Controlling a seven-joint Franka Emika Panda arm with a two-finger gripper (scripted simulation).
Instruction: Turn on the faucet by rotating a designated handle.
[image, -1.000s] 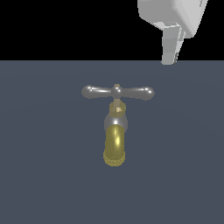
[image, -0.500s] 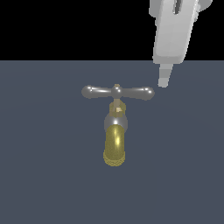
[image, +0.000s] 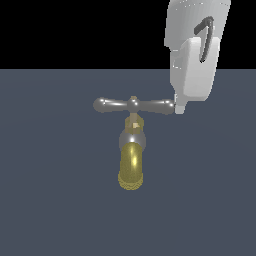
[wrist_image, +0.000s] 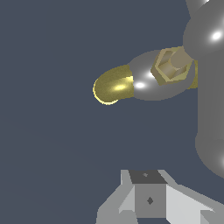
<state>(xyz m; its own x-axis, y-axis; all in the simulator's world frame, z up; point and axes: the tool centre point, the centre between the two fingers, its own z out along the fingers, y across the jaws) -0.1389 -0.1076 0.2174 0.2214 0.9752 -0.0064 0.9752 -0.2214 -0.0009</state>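
Exterior view, read from its left across to its right: the faucet (image: 132, 150) sits on a flat dark grey-blue surface (image: 50, 200), its brass spout curving toward the camera and ending in a ribbed rim, a silver-grey round body above that and a short brass stem rising to the hub. Across the top lies the handle (image: 134, 105), a glossy silver-grey crossbar lying level, one bulb pointing to the exterior view's left and the other to its right. That second bulb ends just beside the gripper (image: 179, 107), whose pale fingertip comes down from the white arm body to the same height as the crossbar; the two look to be touching or very nearly so, and the frame does not settle which. Everything of the faucet lies to the exterior view's left of the gripper, the spout lower and nearer the camera than the handle. Only one finger shows here, so whether the jaws stand apart or together cannot be told. The wrist view gives the faucet (wrist_image: 144, 81) close up, with the handle (wrist_image: 210, 87) as a thick grey bar and grey finger parts of the gripper (wrist_image: 148, 201) at the frame's edge.
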